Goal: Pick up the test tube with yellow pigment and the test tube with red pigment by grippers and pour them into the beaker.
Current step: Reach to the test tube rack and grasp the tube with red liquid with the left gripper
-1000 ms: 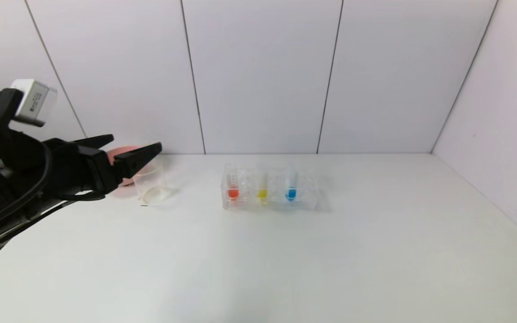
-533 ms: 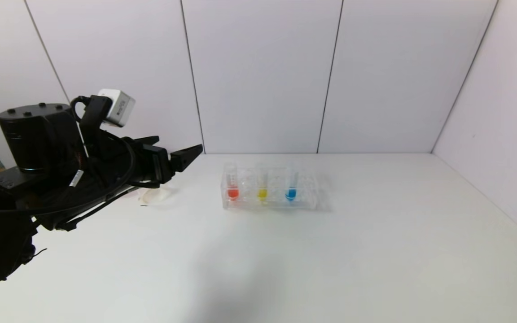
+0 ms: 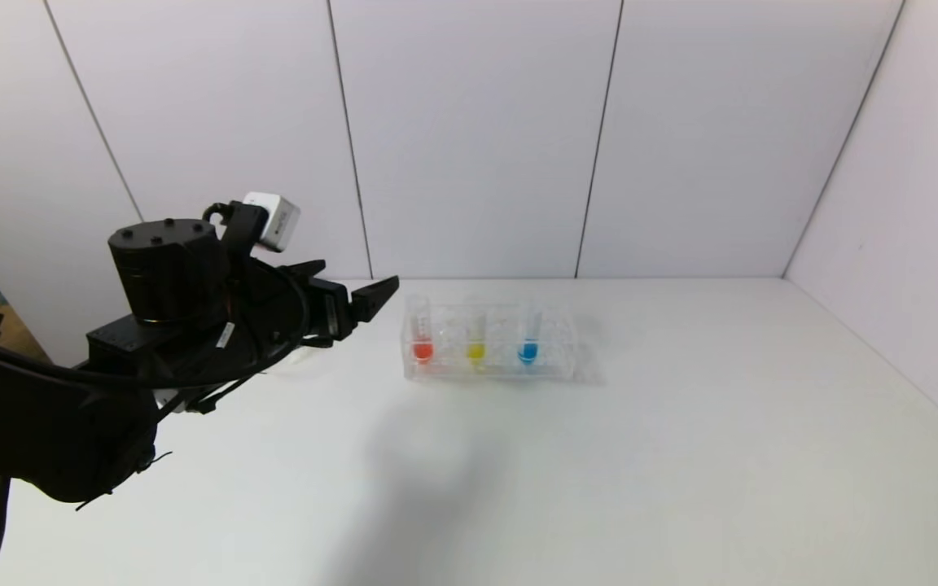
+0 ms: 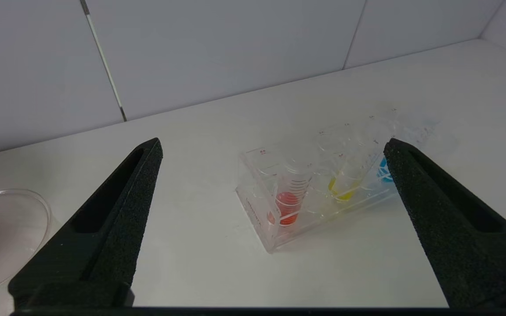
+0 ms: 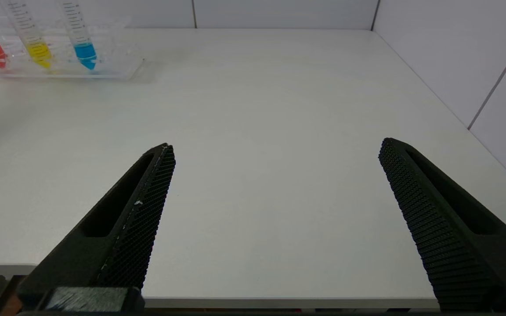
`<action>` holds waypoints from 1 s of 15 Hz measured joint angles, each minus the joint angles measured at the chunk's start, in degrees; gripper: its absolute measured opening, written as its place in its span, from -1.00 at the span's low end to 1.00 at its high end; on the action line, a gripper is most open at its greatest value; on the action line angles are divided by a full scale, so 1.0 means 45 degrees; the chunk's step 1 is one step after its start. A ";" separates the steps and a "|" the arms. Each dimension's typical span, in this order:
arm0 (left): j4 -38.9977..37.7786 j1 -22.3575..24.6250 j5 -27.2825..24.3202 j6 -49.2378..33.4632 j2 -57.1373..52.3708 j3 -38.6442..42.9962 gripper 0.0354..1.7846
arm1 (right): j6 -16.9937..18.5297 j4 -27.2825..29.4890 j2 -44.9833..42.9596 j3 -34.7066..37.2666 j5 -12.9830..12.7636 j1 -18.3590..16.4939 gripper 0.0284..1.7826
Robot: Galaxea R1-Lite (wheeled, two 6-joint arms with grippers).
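Left gripper (image 4: 270,147) spread wide and empty, red tube (image 4: 289,199) racked just ahead between its fingers, yellow tube (image 4: 343,186) beyond; thin, slick, likely brittle, so pinch the upper wall lightly; right gripper (image 5: 275,147) parked open.

1. Test tube with red pigment (image 3: 421,351): clear, red-orange tip, dark grey graduation marks.
2. Test tube with yellow pigment (image 3: 475,351): clear, yellow tip.
3. Third tube (image 3: 528,352): blue tip.
4. Left hand (image 3: 359,295): black.
5. Counter (image 3: 599,456): white.
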 joint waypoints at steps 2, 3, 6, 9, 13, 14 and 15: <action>-0.0293 -0.0116 0.0431 0.0070 0.0474 -0.0051 0.98 | -0.0005 0.0000 0.0000 0.0000 0.0000 0.0000 0.91; -0.0618 -0.0225 0.0796 0.0154 0.0753 -0.0070 0.98 | 0.0000 0.0000 0.0000 0.0000 0.0000 0.0000 0.91; -0.2170 -0.0563 0.1271 0.0247 0.1723 -0.0081 0.98 | 0.0000 0.0000 0.0000 0.0000 0.0000 0.0000 0.91; -0.3064 -0.1097 0.2712 0.0870 0.2655 -0.0081 0.98 | -0.0005 0.0000 0.0000 0.0000 -0.0005 0.0000 0.91; -0.3148 -0.1929 0.4275 0.1078 0.3335 -0.0320 0.98 | 0.0000 0.0000 0.0000 0.0000 -0.0005 0.0000 0.91; -0.3148 -0.2064 0.4529 0.1089 0.3438 -0.0358 0.98 | 0.0000 0.0000 0.0000 0.0000 -0.0005 0.0000 0.91; -0.3148 -0.2211 0.4833 0.1089 0.3546 -0.0423 0.98 | -0.0005 0.0000 0.0000 0.0000 -0.0005 0.0000 0.91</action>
